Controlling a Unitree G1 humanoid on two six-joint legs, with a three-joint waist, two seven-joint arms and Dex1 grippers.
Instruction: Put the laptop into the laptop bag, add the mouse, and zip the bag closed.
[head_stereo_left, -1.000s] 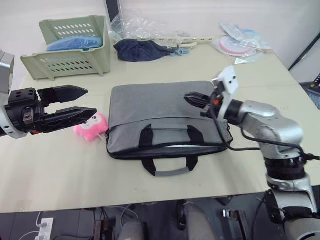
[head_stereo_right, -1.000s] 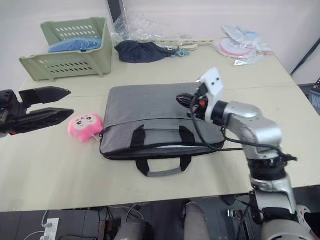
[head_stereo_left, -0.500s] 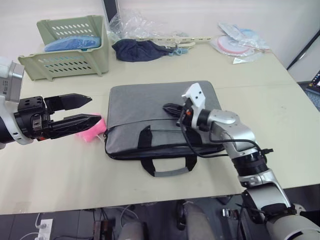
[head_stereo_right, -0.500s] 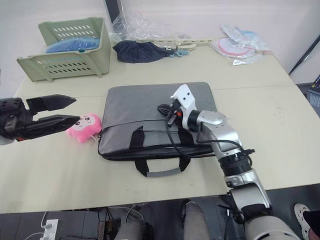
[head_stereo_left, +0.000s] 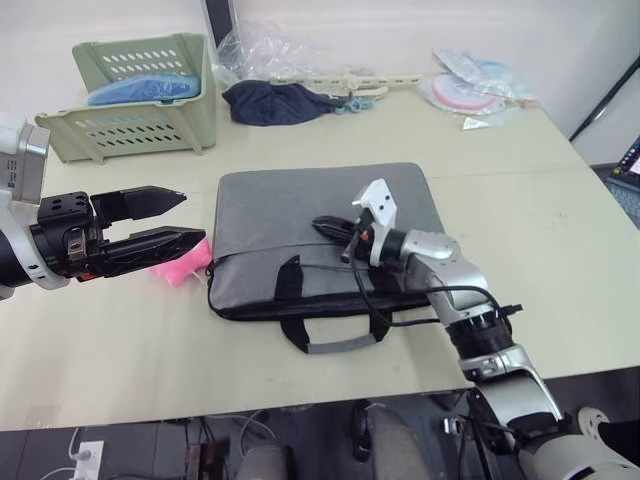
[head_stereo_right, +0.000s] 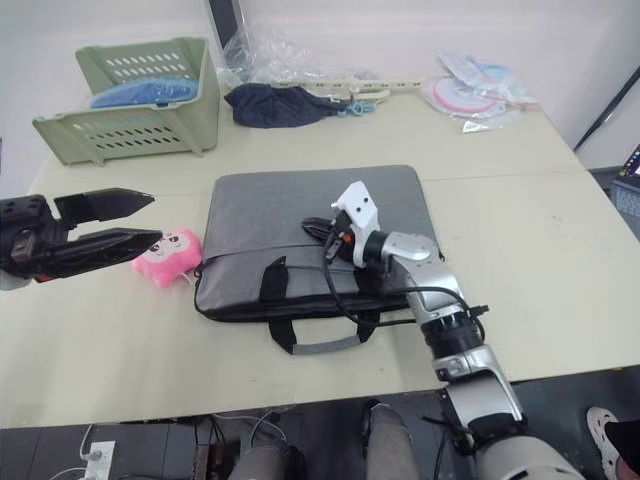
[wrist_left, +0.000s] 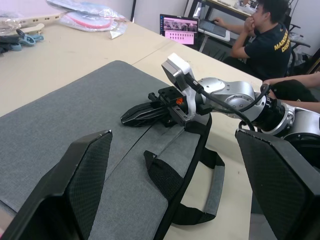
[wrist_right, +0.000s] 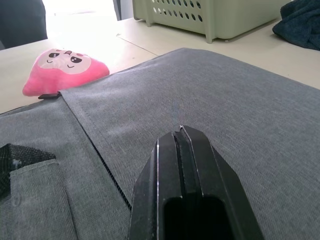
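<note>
Your right pincer (head_stereo_left: 322, 225) hovers low over the grey laptop bag (head_stereo_left: 290, 215) lying flat mid-tabletop (head_stereo_left: 120, 330), fingers pressed together, holding nothing; your left pincer (head_stereo_left: 180, 218) gapes wide, empty, beside a pink plush toy (head_stereo_right: 165, 255).

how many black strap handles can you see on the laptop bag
2. One handle lies flat on top of the grey laptop bag, near its front edge. The other handle lies on the table just in front of the bag.
</note>
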